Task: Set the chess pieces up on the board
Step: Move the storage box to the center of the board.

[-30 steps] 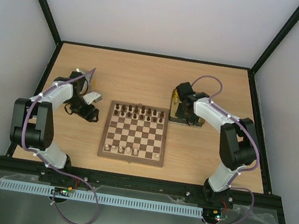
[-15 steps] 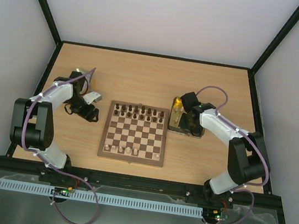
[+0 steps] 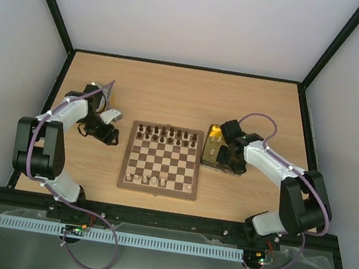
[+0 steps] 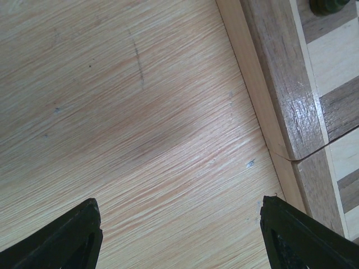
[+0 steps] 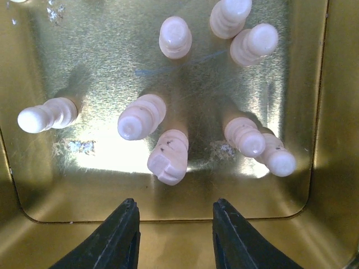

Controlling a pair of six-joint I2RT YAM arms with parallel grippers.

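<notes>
Gold tray (image 5: 101, 56) metal fills the right wrist view and holds eight cream chess pieces (image 5: 141, 116). From above, the arm hides most of the tray. The right gripper (image 5: 182, 238) hangs over the tray's near wall, fingers narrowly apart and empty. The left gripper (image 4: 185, 241), with only its tips in frame, gapes wide over the table (image 4: 140, 112) just left of the board (image 3: 161, 160). Since the earlier frame the right wrist has shifted nearer, while the left arm is unchanged.

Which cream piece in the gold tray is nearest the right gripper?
The notch-topped piece, bottom centre in the wrist view, just ahead of the right gripper; the others sit farther off.
</notes>
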